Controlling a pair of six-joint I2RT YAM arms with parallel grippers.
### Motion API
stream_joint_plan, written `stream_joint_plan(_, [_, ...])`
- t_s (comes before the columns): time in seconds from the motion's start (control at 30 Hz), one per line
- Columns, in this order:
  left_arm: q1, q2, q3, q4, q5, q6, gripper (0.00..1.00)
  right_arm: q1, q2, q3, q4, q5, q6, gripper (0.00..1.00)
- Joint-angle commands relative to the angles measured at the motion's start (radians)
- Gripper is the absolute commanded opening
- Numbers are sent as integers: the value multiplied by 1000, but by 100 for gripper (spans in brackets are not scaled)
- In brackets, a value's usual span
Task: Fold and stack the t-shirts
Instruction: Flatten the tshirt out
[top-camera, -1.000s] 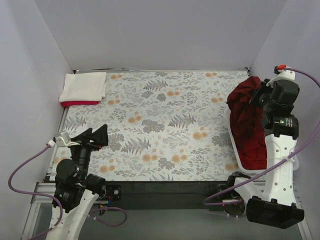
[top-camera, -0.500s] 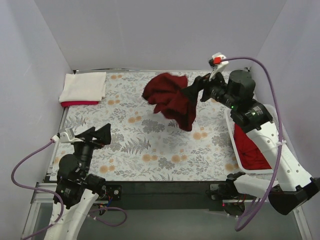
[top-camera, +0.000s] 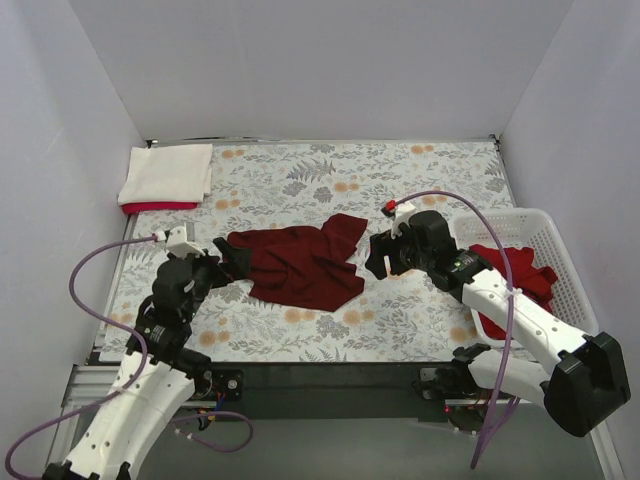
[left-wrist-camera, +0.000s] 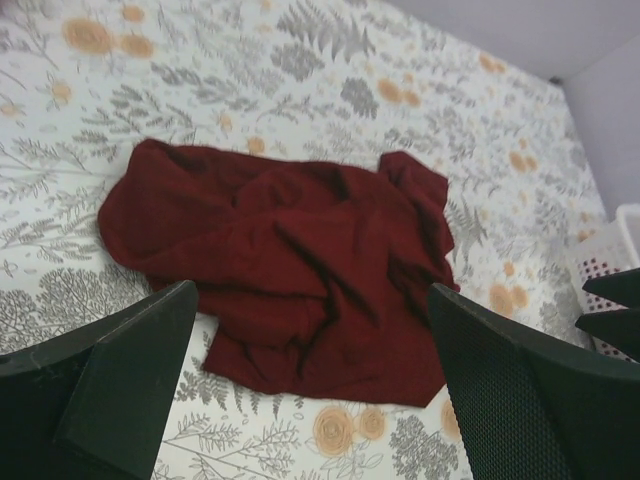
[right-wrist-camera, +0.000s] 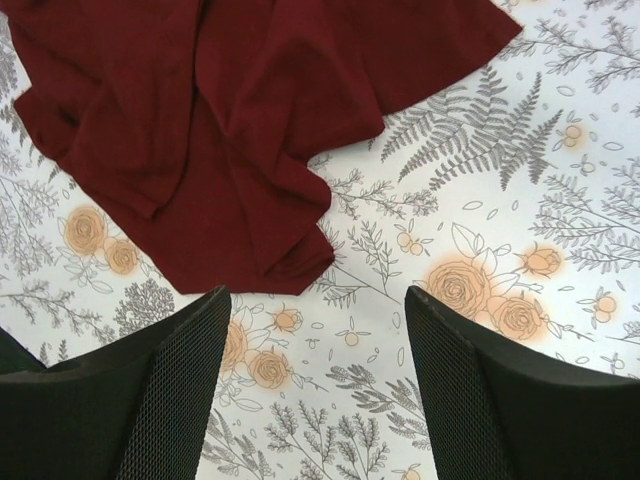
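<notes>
1 overhead, 2 close wrist views, t-shirt (left-wrist-camera: 290, 270) shared

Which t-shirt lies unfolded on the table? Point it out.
The dark maroon t-shirt, crumpled in the middle of the table. The folded stack, cream-white over red, sits at the far left corner; other red shirts lie in the white basket.

A rectangular table (top-camera: 300, 175) covered in white cloth printed with grey ferns and orange flowers; plain pale grey walls (top-camera: 320, 60) stand behind and beside it, evenly lit.
</notes>
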Motion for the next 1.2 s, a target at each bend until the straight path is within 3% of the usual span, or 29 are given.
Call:
stream_joint_plan(0.0, [-5, 94, 34, 3, 76, -6, 98, 3, 0, -51, 152, -57, -37, 76])
stream_joint_plan(0.27, [-6, 447, 57, -13, 275, -116, 98, 8, 158, -69, 299, -116, -45, 75])
stream_joint_plan(0.43, [-57, 540, 69, -17, 298, -144, 98, 8, 256, -10, 333, -166, -51, 75])
stream_joint_plan(0.6, [-218, 607, 139, -47, 135, -149, 97, 8, 284, -29, 356, -132, -40, 75])
stream_joint_plan(0.7, [-381, 726, 220, -76, 6, -149, 90, 5, 263, -69, 359, -63, -30, 76])
stream_joint_plan(0.87, [-543, 965, 359, -165, -176, -146, 87, 2, 194, -141, 358, -14, -19, 76])
stream_joint_plan(1.1, [-627, 1164, 481, -215, -308, -132, 66, -1, 132, -207, 359, -8, -4, 76])
stream_joint_plan(1.17, [-632, 1185, 494, -215, -318, -127, 54, -1, 123, -217, 362, -6, -1, 76])
